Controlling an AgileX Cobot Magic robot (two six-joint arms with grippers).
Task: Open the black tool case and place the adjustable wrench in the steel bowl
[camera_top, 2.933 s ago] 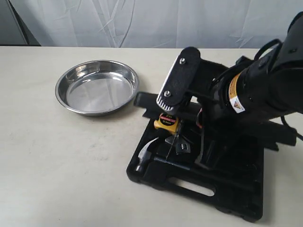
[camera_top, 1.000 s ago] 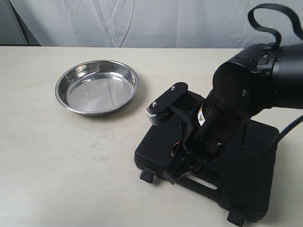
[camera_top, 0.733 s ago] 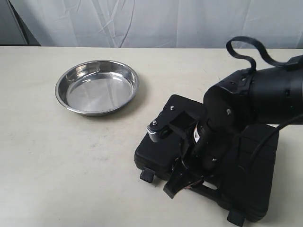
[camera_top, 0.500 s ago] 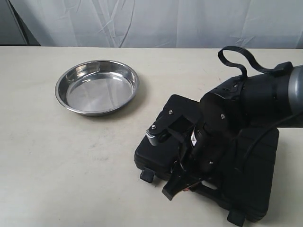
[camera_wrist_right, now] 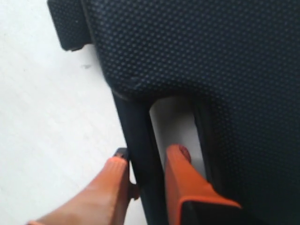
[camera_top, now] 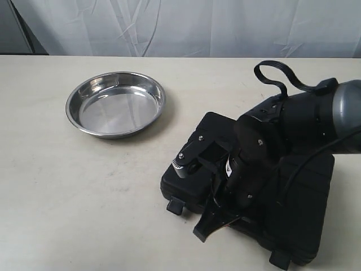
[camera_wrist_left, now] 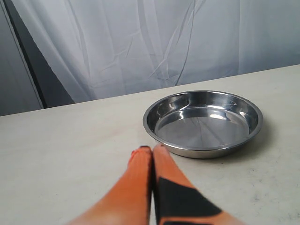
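The black tool case (camera_top: 307,209) lies shut on the table, so the adjustable wrench is hidden. My right gripper (camera_top: 211,223) is down at the case's front edge. In the right wrist view the orange fingers (camera_wrist_right: 180,173) straddle the case's carry handle (camera_wrist_right: 140,136), one outside the bar and one in the handle slot, pressed against it. The textured lid (camera_wrist_right: 197,51) fills most of that view. The steel bowl (camera_top: 115,103) stands empty to the case's far left. My left gripper (camera_wrist_left: 152,151) is shut and empty, held level well above the table.
A case latch (camera_top: 174,206) sticks out at the front left corner, and it also shows in the right wrist view as a latch (camera_wrist_right: 68,28). A white curtain (camera_top: 180,25) hangs behind the table. My right arm's bulk covers the case's middle.
About three seconds ago the case lay open with a hammer and a tape measure showing; it is shut now. Over the last second my right gripper sank slightly toward the front handle.
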